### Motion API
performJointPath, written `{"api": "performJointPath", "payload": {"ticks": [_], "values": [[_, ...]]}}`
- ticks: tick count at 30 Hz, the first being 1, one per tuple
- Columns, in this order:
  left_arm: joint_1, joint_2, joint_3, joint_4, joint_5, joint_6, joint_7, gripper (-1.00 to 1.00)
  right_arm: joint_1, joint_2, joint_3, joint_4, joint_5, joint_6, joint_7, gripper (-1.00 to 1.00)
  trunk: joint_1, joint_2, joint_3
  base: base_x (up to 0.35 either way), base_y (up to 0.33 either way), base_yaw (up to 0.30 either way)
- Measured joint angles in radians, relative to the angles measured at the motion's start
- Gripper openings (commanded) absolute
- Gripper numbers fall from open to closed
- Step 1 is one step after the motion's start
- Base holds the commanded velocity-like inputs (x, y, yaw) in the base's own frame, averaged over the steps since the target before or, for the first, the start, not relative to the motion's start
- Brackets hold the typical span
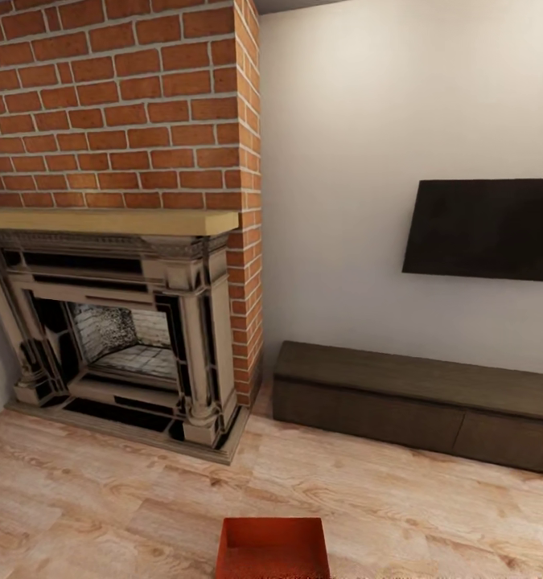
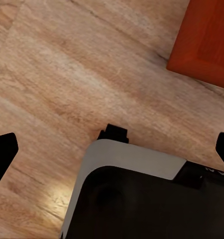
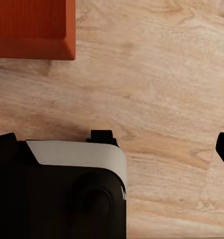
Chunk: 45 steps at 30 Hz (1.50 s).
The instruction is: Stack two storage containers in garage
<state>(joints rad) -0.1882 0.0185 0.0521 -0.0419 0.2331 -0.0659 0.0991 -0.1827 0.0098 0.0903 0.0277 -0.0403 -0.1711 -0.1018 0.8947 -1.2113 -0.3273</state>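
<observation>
While parked: one storage container [image 1: 273,548] at frame's bottom edge, maybe partly cropped
Room: wood floor [image 1: 102,498] wide open
Tools: both tools' fingers spread, holding nothing

1. The orange-red bin [image 1: 273,548] on the wood floor [image 1: 102,498] is cut off by the head view's lower edge; only its far part shows.
2. In the left wrist view, a corner of a bin [image 2: 205,40] shows, the rest past the edge.
3. The right wrist view likewise cuts a bin [image 3: 32,27].
4. The black TV [image 1: 484,229] and the dark low bench [image 1: 420,402] run off the head view's right edge.
5. The fireplace [image 1: 110,322] is cropped at the left.
6. Both wrist views show only dark jaw tips at their edges, spread wide apart.
</observation>
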Motion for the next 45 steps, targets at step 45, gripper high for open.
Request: {"api": "performJointPath", "payload": {"ticks": [45], "values": [[0.0, 0.0, 0.0, 0.0, 0.0, 0.0, 0.0, 1.0, 0.0, -0.001, 0.005, 0.0, 0.001, 0.041, 0.013, 1.0, 0.0, 0.0, -0.07, 0.0, 0.0, -0.048]]}}
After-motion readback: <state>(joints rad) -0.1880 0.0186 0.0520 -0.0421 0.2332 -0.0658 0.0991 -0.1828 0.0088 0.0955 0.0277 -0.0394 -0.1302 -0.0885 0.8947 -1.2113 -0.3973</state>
